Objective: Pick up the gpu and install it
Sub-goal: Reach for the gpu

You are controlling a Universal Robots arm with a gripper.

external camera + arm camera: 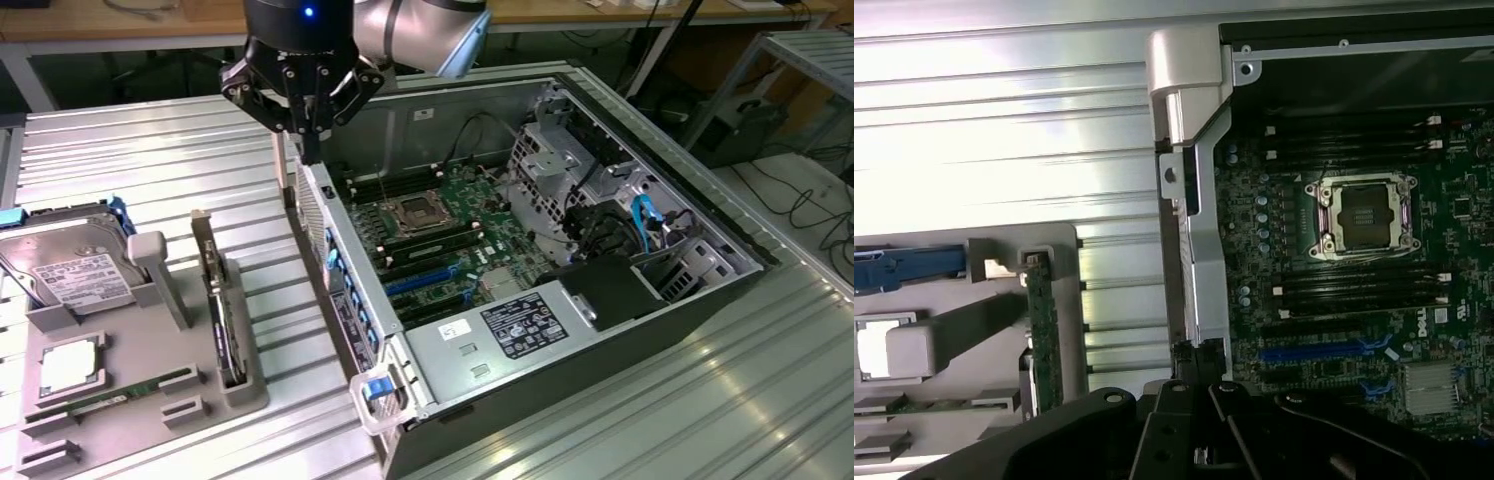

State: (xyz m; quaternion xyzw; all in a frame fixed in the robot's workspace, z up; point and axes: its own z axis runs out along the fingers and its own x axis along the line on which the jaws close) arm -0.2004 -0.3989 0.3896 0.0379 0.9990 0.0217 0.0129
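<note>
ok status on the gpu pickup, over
Gripper shut, empty, over the computer case rim. Gpu upright in the grey holder, untouched. Case rim close below the gripper.

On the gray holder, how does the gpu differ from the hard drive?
Pose: the gpu stands on its edge in a slot, the hard drive also stands on its edge, label to the side. Shape: the gpu is a thin card; the hard drive is a boxy block. Look: the gpu shows green board; the hard drive is silver with a white label. Shared: both sit in the gray holder, clear of the shut gripper.
</note>
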